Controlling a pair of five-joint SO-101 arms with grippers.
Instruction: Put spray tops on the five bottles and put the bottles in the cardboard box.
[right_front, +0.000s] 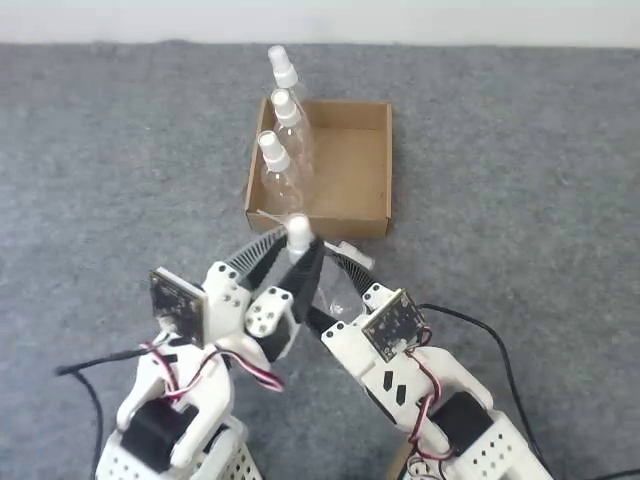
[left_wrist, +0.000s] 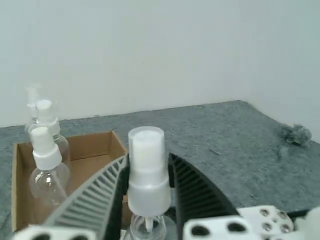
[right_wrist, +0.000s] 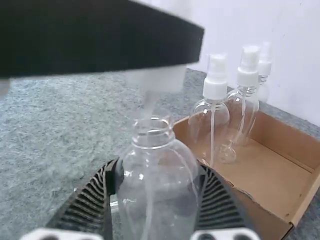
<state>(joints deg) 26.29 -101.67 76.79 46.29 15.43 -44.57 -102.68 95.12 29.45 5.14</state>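
My left gripper (right_front: 298, 240) (left_wrist: 146, 175) is shut on a white spray top (right_front: 298, 233) (left_wrist: 146, 170) just in front of the cardboard box (right_front: 350, 170). Right under it, my right gripper (right_front: 335, 278) (right_wrist: 157, 200) is shut on an upright clear bottle (right_front: 338, 292) (right_wrist: 156, 185). The spray top (right_wrist: 156, 80) hovers over the bottle's open neck, with its tube reaching down into it. Three capped bottles (right_front: 278, 172) (right_wrist: 216, 112) stand in a row along the box's left wall.
The right half of the box floor (right_wrist: 260, 170) is bare. Grey carpet (right_front: 520, 150) covers the table around the box. A black cable (right_front: 478, 325) trails by the right arm's base. A lint clump (left_wrist: 295, 134) lies far off on the carpet.
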